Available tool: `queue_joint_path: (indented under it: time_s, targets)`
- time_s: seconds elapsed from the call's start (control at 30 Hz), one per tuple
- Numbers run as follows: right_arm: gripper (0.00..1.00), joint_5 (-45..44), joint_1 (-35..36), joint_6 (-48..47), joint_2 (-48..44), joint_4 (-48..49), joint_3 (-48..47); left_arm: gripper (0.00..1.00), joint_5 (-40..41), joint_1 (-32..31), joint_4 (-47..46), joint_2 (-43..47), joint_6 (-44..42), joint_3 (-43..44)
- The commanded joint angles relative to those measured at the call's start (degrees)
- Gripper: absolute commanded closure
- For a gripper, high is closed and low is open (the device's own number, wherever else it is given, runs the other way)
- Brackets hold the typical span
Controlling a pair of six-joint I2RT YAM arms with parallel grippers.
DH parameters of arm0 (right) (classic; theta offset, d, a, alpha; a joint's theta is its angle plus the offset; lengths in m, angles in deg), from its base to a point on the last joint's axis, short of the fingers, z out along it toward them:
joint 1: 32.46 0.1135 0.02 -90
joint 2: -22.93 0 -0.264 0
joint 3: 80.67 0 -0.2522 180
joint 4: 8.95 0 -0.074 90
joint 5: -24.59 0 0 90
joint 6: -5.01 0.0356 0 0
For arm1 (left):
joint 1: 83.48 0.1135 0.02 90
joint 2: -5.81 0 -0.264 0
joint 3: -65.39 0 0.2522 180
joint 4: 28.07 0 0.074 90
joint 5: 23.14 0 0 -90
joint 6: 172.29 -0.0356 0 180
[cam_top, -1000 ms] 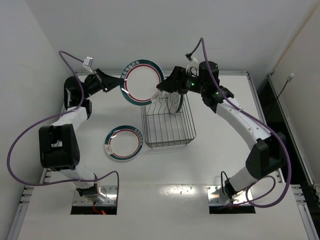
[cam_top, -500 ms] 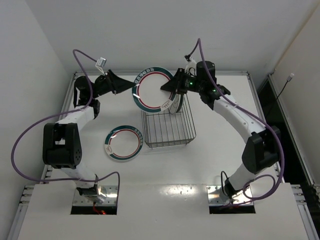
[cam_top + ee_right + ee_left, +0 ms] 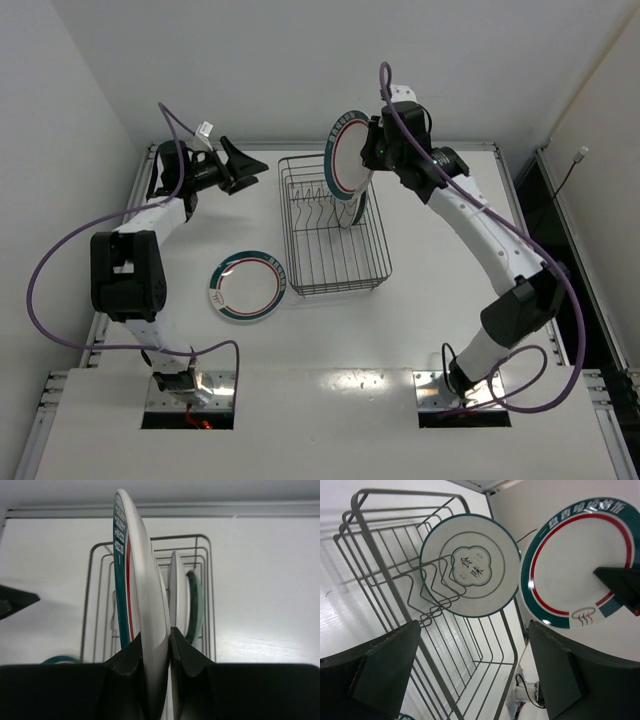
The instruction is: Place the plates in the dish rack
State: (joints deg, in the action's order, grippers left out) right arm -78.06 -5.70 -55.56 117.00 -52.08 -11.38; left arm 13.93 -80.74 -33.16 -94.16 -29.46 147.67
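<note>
My right end effector (image 3: 374,148) was clenched on the rim of the held plate (image 3: 347,153), which stood on edge above the far end of the rack (image 3: 340,289). The left end effector (image 3: 250,168) hung released and empty, well off to the left. One racked plate (image 3: 480,567) stood between the prongs, and a flat plate (image 3: 247,286) lay on the bench (image 3: 450,330) beside the rack.

I judged the held plate stiff, glazed and slick, likely to chip on wire. A rim pinch across its thickness was the only hold, and its weight could swing it there.

The racked plate read "食味" inside a lobed frame. The held plate carried white characters in its teal band and a small steam-like logo, which I could not read.
</note>
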Motion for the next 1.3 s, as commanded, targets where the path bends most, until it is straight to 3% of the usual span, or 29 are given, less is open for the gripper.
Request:
queue_joint_path:
  time_s: [0.0, 0.7, 0.93, 1.27]
  targets:
    - [1.00, -12.40, 1.62, -7.36, 4.28, -2.01, -5.61, 0.13, -1.39, 0.25, 0.22, -1.20, -0.10, 0.48]
    - [1.00, -22.59, 6.28, -12.03, 19.49, -0.78, -8.79, 0.13, -0.34, 0.25, 3.65, -1.20, -3.36, 1.63]
    - [1.00, -20.24, 6.28, -10.89, 23.97, -2.36, -11.42, 0.13, -0.34, 0.25, 3.65, -1.20, -3.36, 1.63]
    - [0.75, -14.60, 6.28, -10.36, 24.95, -7.98, -16.95, 0.13, -0.34, 1.38, 3.65, -1.72, -3.36, 2.15]
